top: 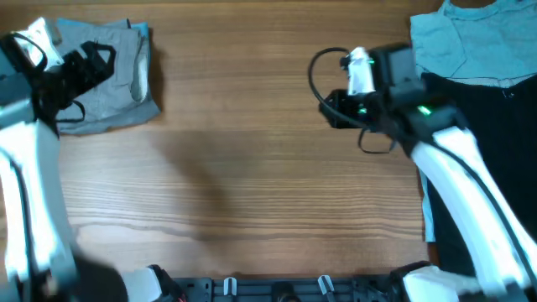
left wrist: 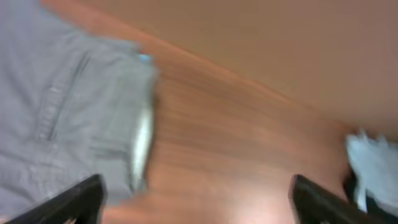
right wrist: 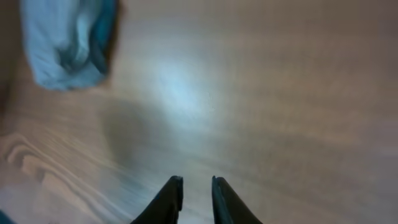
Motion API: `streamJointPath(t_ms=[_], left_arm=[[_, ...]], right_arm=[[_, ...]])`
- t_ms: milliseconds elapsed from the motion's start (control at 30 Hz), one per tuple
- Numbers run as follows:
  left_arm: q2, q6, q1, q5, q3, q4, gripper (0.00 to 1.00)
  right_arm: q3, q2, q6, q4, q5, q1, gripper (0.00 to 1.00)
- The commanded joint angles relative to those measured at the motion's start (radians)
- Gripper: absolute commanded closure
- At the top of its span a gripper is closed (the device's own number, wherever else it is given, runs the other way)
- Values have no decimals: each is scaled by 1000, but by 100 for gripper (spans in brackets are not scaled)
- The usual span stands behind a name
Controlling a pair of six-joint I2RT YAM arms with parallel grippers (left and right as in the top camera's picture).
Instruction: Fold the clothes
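Folded shorts (top: 109,80) lie at the table's (top: 252,168) far left corner (another garment (top: 470,42) at far right).

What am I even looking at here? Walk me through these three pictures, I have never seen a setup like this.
These are two robot arms at a wooden table, each ending in a two-finger pincer. One picture looks down from above; the other two come from small cameras on each wrist, so each shows its own fingers at the bottom edge.

At the far left lies a folded pair of grey shorts, also seen in the left wrist view. The left pincer hangs above the table beside them, fingers wide apart and empty. The right pincer hovers over bare wood with its fingers nearly together, holding nothing. At the far right sit a pale blue garment and a dark cloth, not yet folded.
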Motion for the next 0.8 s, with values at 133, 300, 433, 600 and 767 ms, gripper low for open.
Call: streamJointPath(t_ms=[133, 300, 433, 600, 767], left_arm=[[-357, 47, -164, -190, 5, -372, 0], [-514, -39, -217, -495, 3, -562, 0], [-568, -40, -217, -489, 3, -572, 0], [-596, -39, -217, -487, 3, -584, 0], [-596, -39, -217, -487, 3, -584, 0]], right_arm=[[38, -326, -125, 7, 83, 2, 50], [38, -449, -122, -71, 83, 2, 0], [37, -491, -122, -98, 83, 2, 0], [36, -489, -120, -113, 76, 2, 1], [35, -454, -122, -113, 76, 2, 0]])
